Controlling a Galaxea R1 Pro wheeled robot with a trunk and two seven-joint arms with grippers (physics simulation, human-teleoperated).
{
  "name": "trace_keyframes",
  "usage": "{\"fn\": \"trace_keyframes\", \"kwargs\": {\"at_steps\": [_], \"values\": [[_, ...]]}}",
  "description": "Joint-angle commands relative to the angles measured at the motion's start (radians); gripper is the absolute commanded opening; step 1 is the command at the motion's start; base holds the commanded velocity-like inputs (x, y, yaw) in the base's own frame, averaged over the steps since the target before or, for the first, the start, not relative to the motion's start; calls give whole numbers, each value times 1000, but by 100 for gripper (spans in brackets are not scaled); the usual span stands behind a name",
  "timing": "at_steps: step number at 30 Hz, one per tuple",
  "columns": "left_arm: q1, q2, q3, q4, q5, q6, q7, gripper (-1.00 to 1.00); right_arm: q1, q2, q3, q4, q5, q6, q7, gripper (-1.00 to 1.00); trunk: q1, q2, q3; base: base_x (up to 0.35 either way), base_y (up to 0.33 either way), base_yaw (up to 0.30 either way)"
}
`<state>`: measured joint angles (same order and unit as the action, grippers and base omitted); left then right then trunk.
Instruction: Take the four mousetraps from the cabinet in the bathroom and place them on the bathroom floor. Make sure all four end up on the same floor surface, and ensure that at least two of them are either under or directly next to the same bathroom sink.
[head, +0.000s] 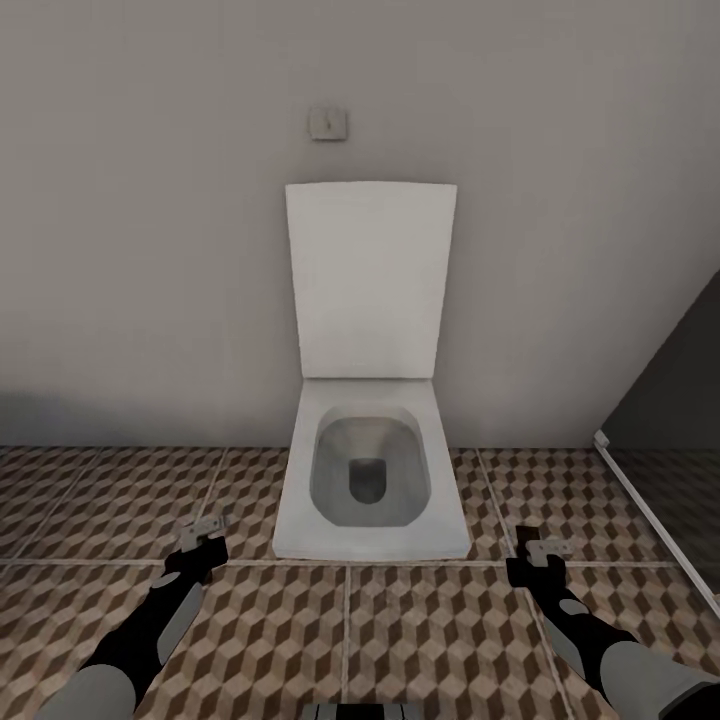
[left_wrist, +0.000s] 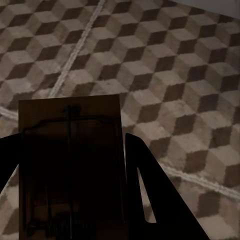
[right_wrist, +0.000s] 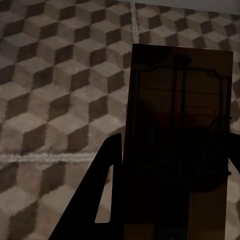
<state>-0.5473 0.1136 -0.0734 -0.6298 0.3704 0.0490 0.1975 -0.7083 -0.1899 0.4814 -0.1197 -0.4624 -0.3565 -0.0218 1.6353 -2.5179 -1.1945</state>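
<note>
Tan-brown mousetrap (left_wrist: 70, 165) pinched flat in left gripper (head: 203, 530), above bathroom floor (head: 440, 640). Second mousetrap (right_wrist: 180, 140), red mark showing, pinched in right gripper (head: 544, 551). White toilet (head: 372, 480), lid raised, between both arms, against grey wall (head: 140, 230).

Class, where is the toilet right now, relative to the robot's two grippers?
In the head view the toilet stands centred against the wall, lid up, on the bathroom floor, ahead of and between the left gripper and right gripper.
</note>
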Motion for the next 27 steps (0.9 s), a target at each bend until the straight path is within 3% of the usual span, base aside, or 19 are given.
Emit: {"fn": "trace_keyframes", "kwargs": {"at_steps": [1, 27], "values": [[0, 2, -8, -2, 4, 5, 11, -100, 0, 0, 8, 0, -10, -3, 3, -100, 0, 0, -1, 0, 0, 0], [1, -2, -9, -2, 4, 4, 15, -100, 0, -1, 8, 0, -10, -3, 3, -100, 0, 0, -1, 109, 12, 0]]}}
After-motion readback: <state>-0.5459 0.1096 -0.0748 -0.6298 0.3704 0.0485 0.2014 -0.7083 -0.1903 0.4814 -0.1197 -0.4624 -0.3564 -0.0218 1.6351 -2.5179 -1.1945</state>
